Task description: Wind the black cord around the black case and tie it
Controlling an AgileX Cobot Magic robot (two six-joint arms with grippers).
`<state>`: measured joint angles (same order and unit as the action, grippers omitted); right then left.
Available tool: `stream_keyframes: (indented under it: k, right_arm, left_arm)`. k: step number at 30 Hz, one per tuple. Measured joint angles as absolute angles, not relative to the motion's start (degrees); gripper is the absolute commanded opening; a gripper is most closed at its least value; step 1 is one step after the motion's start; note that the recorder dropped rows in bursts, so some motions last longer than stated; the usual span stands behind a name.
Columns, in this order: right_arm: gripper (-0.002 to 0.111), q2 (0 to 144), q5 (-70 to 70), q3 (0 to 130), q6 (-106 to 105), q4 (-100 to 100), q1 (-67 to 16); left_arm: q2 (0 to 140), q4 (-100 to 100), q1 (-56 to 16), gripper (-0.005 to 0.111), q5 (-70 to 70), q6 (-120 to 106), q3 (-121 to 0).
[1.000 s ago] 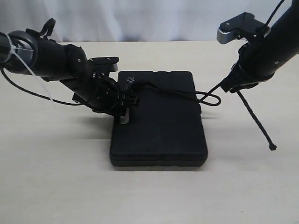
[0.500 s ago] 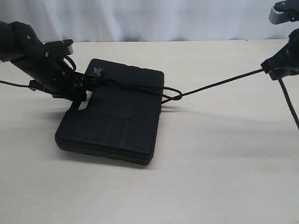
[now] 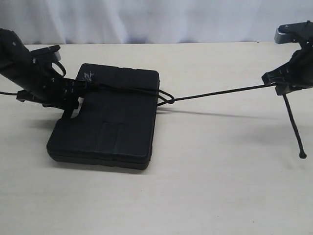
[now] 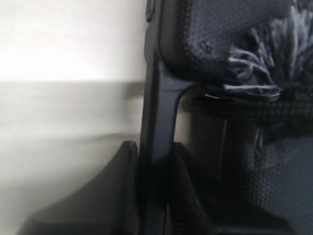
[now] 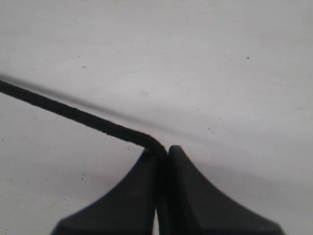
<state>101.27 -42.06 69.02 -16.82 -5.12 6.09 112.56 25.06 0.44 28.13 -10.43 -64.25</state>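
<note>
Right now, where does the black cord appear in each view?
Exterior: the black cord crosses the black case, then runs taut rightward.
Left wrist: its frayed tuft, on the case.
Right wrist: a thin line pinched between the fingers.
Shared landmark: the tuft, in the exterior and left wrist views; the right wrist view shows only cord and table.
</note>
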Motion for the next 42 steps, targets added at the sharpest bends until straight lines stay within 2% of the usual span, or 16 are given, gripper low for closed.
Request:
stream_keyframes:
  k: [10,23,25,30,34,39,42]
  right_arm:
    - [0.004,107.2,-36.3,69.0,-12.6,-3.0,6.1]
    - [0.004,108.1,-34.1,69.0,-7.6,0.7,6.2]
    - [0.004,108.2,-34.1,69.0,-7.5,0.7,6.3]
    - [0.004,108.4,-33.2,69.0,-7.5,0.8,6.4]
    - [0.004,108.5,-31.3,69.0,-7.3,1.8,6.8]
    - [0.005,108.5,-30.1,69.0,-7.0,3.9,8.2]
    - [0.015,108.5,-30.2,69.0,-7.0,3.9,8.2]
  left_arm:
    - [112.6,25.1,0.7,0.000,27.5,-10.5,-64.0]
    - [112.6,26.2,0.7,0.000,27.1,-10.5,-64.0]
    - [112.6,26.5,0.5,0.005,26.2,-10.2,-64.0]
    - [112.6,28.0,0.5,0.030,23.9,-9.8,-64.0]
    - [112.3,28.7,0.9,0.044,19.7,-8.0,-64.0]
    - [112.2,28.7,2.1,0.051,16.2,-7.6,-64.0]
    - [112.2,28.8,2.0,0.051,16.2,-7.5,-64.0]
